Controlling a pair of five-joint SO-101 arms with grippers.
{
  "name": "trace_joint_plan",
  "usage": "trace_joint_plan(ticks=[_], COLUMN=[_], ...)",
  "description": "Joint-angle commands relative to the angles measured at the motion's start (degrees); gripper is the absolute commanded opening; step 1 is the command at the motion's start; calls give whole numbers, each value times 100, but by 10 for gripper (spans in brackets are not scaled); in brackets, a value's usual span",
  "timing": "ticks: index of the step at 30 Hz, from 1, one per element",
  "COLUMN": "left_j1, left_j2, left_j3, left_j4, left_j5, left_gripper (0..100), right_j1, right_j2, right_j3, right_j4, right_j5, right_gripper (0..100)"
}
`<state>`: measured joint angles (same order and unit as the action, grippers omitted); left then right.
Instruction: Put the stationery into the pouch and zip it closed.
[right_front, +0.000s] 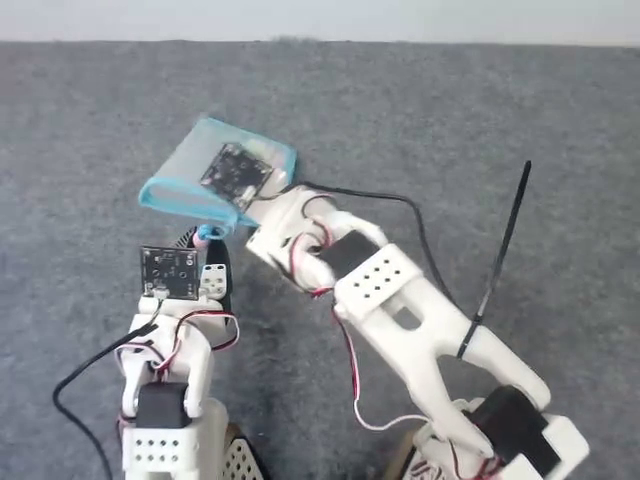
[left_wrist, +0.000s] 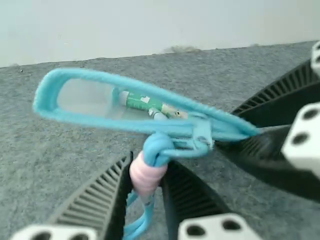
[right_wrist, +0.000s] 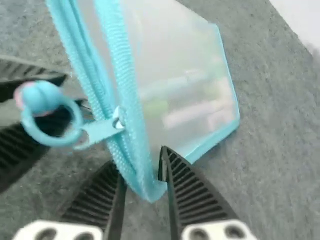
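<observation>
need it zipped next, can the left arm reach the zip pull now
Likely yes: the left gripper is closed on the pink bead of the zip pull, nothing blocking; right gripper holds the pouch.

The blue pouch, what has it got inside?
Through the pouch's open mouth, a green-and-white stationery piece shows. Its frosted wall blurs pink and green shapes; what they are, and how many, cannot be told.

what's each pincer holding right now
Left pincer: closed on the zipper pull.
Right pincer: closed on the end of the pouch.
</observation>
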<state>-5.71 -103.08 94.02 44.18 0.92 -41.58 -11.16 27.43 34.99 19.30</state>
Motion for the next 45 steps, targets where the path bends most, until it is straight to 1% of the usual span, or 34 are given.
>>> trace_joint_plan(ticks=[1, 4, 8, 11, 20, 24, 29, 31, 34, 38, 44, 45], left_j1=[-35, -44, -79, -79, -79, -79, -70, -53, -44, -44, -44, -44], left_j2=[-132, -132, -132, -132, -132, -132, -132, -132, -132, -132, -132, -132], left_j3=[-277, -277, -127, -101, -92, -92, -84, -84, -84, -84, -84, -84], left_j4=[-193, -202, -457, -492, -492, -492, -492, -492, -492, -484, -484, -484], left_j5=[62, 62, 62, 62, 62, 62, 62, 62, 62, 62, 62, 62], left_gripper=[12, 12, 12, 12, 12, 12, 12, 12, 12, 12, 12, 12], right_j1=[523, 760, 998, 1253, 2132, 2501, 3143, 3266, 3099, 2352, 1349, 1138], right_j2=[-13, -48, -48, -48, -48, -57, -57, -57, -66, -356, -1640, -1877], right_j3=[167, 352, 360, 387, 519, 642, 668, 668, 642, 668, 782, 923], right_j4=[31, 75, 514, 646, 673, 673, 673, 673, 673, 743, 1437, 1446], right_j5=[-105, -62, -53, -62, -35, 141, 264, 360, 378, 352, 396, 519], right_gripper=[6, 6, 6, 6, 6, 6, 6, 6, 7, 9, 13, 31])
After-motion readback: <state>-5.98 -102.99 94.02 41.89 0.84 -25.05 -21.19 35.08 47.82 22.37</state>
